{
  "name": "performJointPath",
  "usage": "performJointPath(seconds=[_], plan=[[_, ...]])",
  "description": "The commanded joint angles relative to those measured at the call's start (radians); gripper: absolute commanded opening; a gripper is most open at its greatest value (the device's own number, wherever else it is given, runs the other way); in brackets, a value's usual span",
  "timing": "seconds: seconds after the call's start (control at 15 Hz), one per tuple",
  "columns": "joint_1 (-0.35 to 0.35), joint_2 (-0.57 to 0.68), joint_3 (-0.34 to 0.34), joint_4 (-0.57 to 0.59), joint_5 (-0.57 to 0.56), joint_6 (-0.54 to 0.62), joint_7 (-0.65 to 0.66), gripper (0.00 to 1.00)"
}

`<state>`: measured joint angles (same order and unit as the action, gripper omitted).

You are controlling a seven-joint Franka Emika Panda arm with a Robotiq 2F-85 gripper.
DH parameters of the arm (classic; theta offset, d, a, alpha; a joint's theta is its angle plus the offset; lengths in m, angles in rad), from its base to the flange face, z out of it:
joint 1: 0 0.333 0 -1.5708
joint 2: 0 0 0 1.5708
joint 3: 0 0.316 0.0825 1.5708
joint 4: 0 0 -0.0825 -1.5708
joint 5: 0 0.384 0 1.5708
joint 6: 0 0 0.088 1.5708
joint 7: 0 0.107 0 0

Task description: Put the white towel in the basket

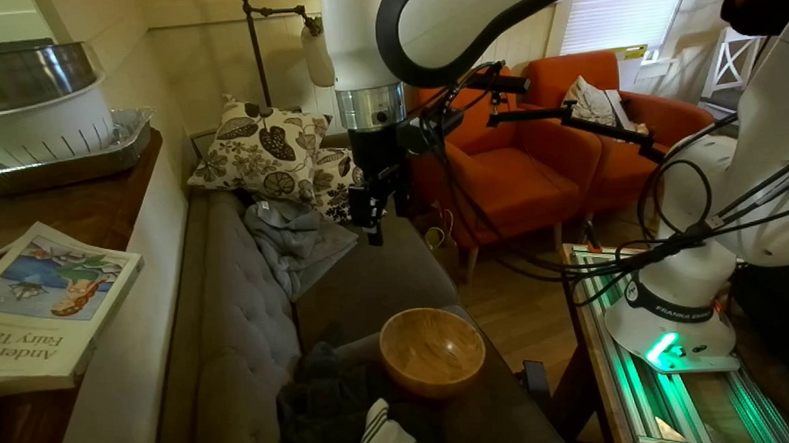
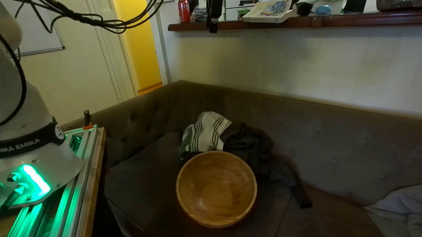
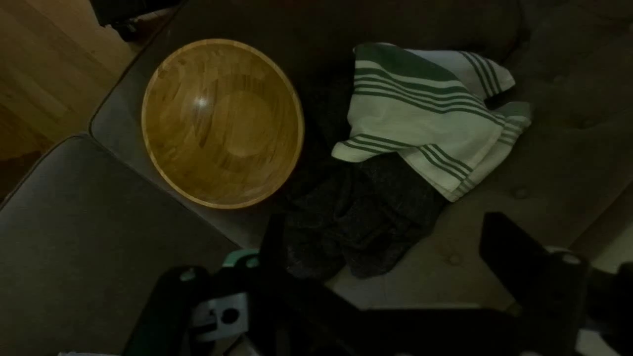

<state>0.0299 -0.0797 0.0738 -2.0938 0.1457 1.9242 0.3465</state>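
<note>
Pointing the jaws down from high above the sofa [image 3: 74, 237], spreading them wide with nothing between them; probably hovering so high for taking in both the white towel [image 3: 420, 113] and the basket [image 3: 222, 123] at once. Seeing the towel lying loosely bunched on the sofa, partly over a dark cloth [image 3: 361, 212], near the basket but apart from it, with a dark gap showing between in the wrist view. Finding the basket sitting upright, showing bare wood inside, seemingly facing its mouth up for an easy drop from above, and standing close by for a short carry. Judging the grasp as not yet made. Needing, most likely, a shift toward the towel, then a descent onto a raised fold, probably explaining the wide spread. Risking pinching the dark cloth along with it by reaching too deep, or later leaving a limp corner hanging over the rim.
</note>
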Motion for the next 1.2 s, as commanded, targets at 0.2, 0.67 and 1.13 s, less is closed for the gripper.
performJointPath(seconds=[0.2,0.67,1.13], plan=[[0.005,0.003,-0.005,0.002,-0.001,-0.003,0.0,1.0],[0.029,0.001,0.022,-0.129,0.043,0.155,0.059,1.0],[0.088,0.079,0.081,-0.396,0.014,0.533,0.249,1.0]])
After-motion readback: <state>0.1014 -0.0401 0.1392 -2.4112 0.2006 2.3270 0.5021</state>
